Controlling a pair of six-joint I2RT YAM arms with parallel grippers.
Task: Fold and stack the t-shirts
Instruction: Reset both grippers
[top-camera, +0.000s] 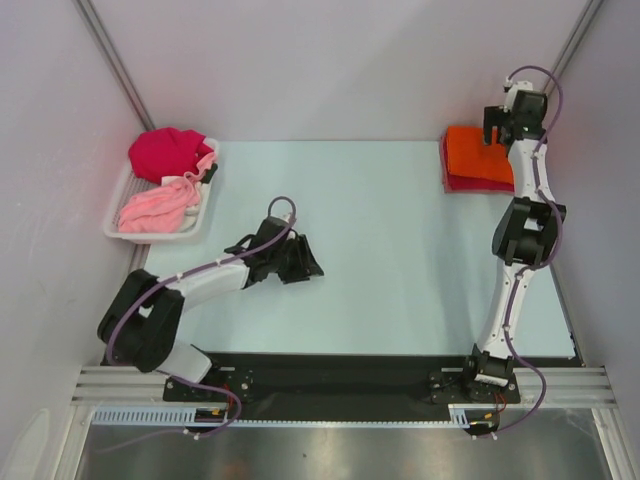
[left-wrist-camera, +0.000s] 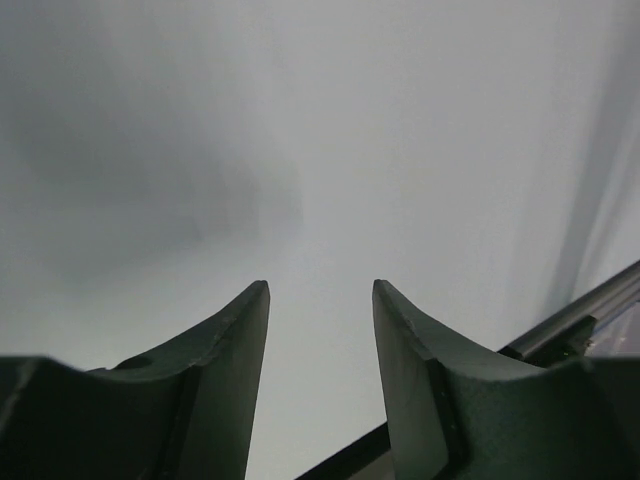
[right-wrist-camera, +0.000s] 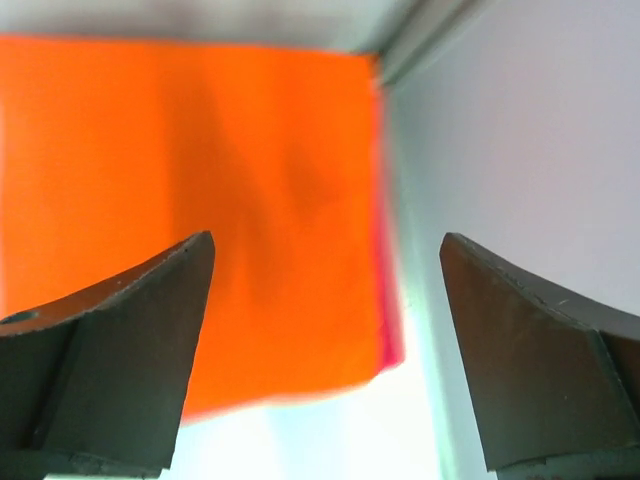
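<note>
Left gripper (top-camera: 303, 264) part-open, empty, sits right of basket (top-camera: 150, 238); pink shirt (top-camera: 155, 207) inside. Right gripper (right-wrist-camera: 325, 245) wide open, empty, far from basket.

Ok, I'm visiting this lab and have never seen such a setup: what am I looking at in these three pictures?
Two robot arms are bolted to the near edge of a pale table. The overhead picture shows both: the left arm lies low, the right arm reaches to the far right corner. The other two pictures come from wrist cameras: the left fingers and right fingers show at the bottom, open, holding nothing. Below the right ones lies a folded orange t-shirt on a red t-shirt. A white tray at far left holds a crumpled crimson shirt and pink shirt.
</note>
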